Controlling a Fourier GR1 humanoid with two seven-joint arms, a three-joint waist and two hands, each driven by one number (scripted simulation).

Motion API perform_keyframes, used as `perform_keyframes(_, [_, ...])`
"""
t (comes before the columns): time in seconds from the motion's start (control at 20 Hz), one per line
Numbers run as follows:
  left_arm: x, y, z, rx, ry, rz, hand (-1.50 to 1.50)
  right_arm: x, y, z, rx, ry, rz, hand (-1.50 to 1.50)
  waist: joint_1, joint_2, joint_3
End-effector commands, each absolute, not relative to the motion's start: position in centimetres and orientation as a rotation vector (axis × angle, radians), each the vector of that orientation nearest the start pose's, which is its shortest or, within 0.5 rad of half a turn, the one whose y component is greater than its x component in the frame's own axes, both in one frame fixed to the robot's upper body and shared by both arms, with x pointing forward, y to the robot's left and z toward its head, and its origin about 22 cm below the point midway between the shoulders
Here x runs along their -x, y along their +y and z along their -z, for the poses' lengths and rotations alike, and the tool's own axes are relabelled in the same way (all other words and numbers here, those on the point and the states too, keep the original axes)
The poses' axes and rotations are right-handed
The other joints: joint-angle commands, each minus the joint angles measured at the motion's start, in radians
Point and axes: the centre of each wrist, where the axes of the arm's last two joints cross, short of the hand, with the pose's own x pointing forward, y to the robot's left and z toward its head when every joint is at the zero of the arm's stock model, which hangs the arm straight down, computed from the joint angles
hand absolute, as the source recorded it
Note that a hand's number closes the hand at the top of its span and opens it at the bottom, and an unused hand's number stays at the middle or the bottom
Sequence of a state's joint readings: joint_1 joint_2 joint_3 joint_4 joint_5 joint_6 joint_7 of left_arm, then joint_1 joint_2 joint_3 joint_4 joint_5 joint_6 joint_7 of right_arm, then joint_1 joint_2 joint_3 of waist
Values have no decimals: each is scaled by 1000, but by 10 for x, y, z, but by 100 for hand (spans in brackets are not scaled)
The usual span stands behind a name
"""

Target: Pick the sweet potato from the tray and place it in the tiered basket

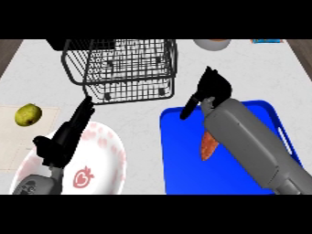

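Right robot hand, fingers relaxed and holding nothing, is hovering over the blue tray; next it is needing to descend and pinch the sweet potato.

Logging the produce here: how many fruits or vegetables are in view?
2: a sweet potato on the blue tray, partly hidden by the right forearm, and a pear on the counter's left. The forearm may hide more.
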State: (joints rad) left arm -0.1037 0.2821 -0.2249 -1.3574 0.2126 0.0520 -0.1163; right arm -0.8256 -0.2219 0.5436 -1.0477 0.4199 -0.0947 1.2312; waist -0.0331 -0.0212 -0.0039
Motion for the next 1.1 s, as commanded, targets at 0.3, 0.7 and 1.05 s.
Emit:
perform_keyframes(0.3, [-254,241,30,48,-1504,214,0,-371,-107,-60,943,-344,-564,-150,7,8,1])
perform_keyframes(0.7, [-260,243,18,50,-1530,209,0,-343,-117,-35,951,-334,-552,-150,11,9,2])
perform_keyframes(1.05, [-264,245,22,59,-1521,207,0,-327,-116,-10,942,-291,-507,-150,14,13,2])
